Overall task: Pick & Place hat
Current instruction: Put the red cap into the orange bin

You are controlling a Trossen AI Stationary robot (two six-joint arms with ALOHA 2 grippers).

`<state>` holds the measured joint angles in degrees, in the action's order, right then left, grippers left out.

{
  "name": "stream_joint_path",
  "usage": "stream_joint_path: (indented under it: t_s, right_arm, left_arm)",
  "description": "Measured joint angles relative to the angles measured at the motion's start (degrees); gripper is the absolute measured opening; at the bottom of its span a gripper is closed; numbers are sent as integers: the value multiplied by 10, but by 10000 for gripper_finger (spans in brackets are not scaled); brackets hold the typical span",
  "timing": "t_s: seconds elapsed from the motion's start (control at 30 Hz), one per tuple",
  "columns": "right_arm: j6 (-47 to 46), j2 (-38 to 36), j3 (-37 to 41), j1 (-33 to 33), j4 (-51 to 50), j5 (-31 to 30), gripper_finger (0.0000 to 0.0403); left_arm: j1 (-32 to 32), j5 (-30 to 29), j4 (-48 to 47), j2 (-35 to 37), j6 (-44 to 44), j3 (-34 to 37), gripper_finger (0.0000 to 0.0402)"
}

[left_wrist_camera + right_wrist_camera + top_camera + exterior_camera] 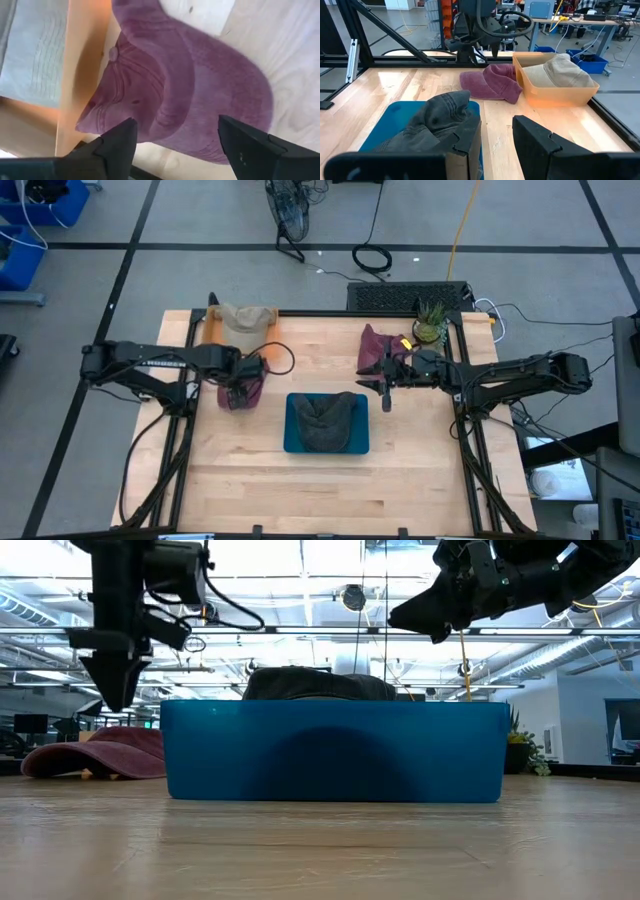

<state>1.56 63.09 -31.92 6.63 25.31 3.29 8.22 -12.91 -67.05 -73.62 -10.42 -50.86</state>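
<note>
Four caps are showing on the wooden counter [330, 480]; a dark grey cap [326, 420] is lying inside the blue bin [292, 442] near the middle, a beige cap [245, 318] is sitting in the orange bin [212, 332] at the far left corner, a maroon cap [243, 391] is lying on the bare wood just beside the orange bin, and another maroon cap [378, 346] is lying on the far right part of the counter, near a small potted plant [430, 326].

The left claw [238, 387] is hanging directly over the first maroon cap with its fingers spread apart and holding nothing; in the left wrist view the two dark fingers [117, 145] are standing on either side of the cap's crown [185, 95], and I cannot tell if they are touching the cloth.

The right claw [385, 385] is hovering above the counter between the blue bin and the second maroon cap; its fingers are open and empty; in the right wrist view they are pointing across the blue bin toward the orange bin [560, 92].

In the low view the dark grey cap [318, 685] is rising a little over the bin's rim.
</note>
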Motion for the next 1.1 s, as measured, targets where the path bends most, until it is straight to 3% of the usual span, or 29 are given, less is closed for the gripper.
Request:
stream_joint_path:
  t_s: [0.13, 0.5, 0.6, 0.7, 1.1]
  right_arm:
    - [0, 0, 0, 0, -1, 0, 100]
    - [0, 0, 0, 0, -6, 0, 100]
    - [0, 0, 0, 0, -9, 0, 100]
    - [0, 0, 0, 0, -9, 0, 100]
    - [6, 0, 0, 0, -8, 0, 100]
  left_arm:
    - [27, 9, 9, -3, 23, 25, 269]
    - [77, 46, 44, -7, 39, 48, 170]
    - [85, 80, 47, -10, 32, 48, 152]
    - [93, 102, 52, -13, 26, 48, 146]
    - [121, 95, 58, -14, 27, 53, 144]
